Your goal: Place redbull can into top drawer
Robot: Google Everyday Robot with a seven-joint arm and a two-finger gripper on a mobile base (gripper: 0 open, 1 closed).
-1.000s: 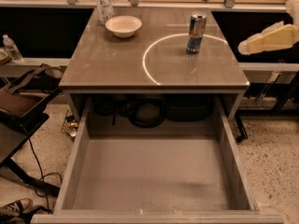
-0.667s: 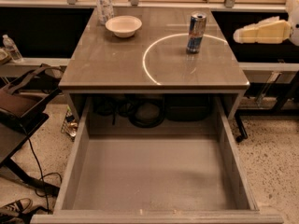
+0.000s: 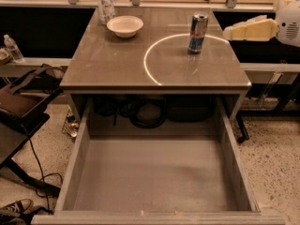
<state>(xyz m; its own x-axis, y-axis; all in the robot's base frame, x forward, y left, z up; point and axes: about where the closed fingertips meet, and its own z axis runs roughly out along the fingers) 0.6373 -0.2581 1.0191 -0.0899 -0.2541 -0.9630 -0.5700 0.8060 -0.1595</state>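
Observation:
The redbull can point(image 3: 198, 33) stands upright on the right rear part of the tabletop point(image 3: 117, 60), inside a bright ring of light. The top drawer point(image 3: 154, 177) is pulled fully out toward me below the tabletop, and its flat bottom is bare. My gripper point(image 3: 229, 33) reaches in from the right edge well above tabletop height, its cream fingers point(image 3: 248, 29) pointing left, a short way to the right of the can and apart from it. It holds nothing.
A white bowl point(image 3: 124, 25) and a clear plastic bottle point(image 3: 105, 3) stand at the table's back left. Cables and dark gear point(image 3: 145, 111) sit behind the drawer. A bag and chair point(image 3: 23, 107) are at the left, with a small bottle point(image 3: 12, 48) on a ledge.
My gripper has moved left, closer to the can. The can, bowl and drawer have not moved.

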